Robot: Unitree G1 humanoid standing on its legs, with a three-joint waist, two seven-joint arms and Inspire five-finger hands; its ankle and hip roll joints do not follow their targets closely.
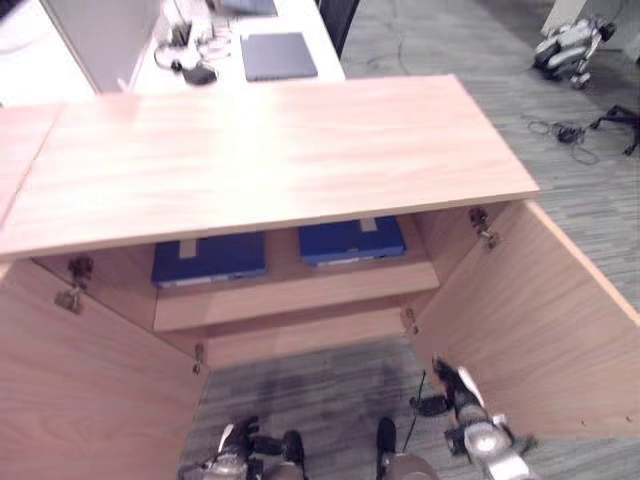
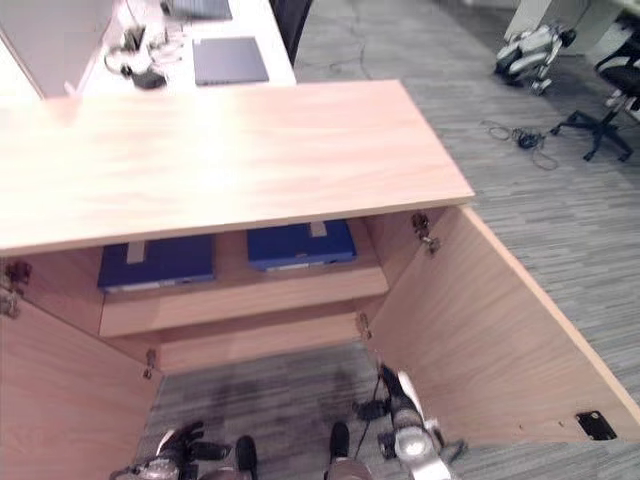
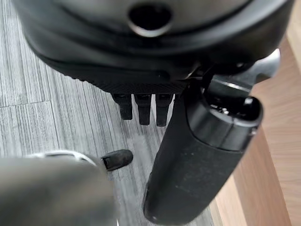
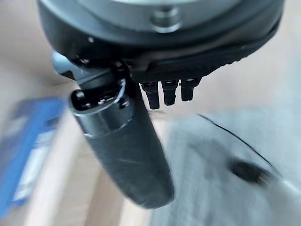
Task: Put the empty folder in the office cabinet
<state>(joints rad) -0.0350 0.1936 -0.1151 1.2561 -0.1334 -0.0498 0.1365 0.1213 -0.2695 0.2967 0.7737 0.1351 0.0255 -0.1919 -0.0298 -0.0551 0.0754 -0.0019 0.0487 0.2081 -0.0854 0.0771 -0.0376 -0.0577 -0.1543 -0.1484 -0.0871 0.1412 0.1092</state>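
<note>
two blue folders lying flat on the cabinet shelf, both doors wide open

the left folder (image 1: 209, 258) and the right folder (image 1: 351, 240) sit side by side with a gap between them on the upper shelf (image 1: 290, 296) of the light wood office cabinet (image 1: 270, 160). both doors, left door (image 1: 90, 380) and right door (image 1: 540, 320), swing out toward the robot. the right hand (image 1: 455, 385) hangs low by the right door, fingers fairly straight, holding nothing. the left hand (image 1: 240, 440) is down near the grey carpet (image 1: 300, 385), relaxed and empty too. behind the cabinet a white desk (image 1: 300, 20) carries a dark closed laptop (image 1: 277, 55).
</note>
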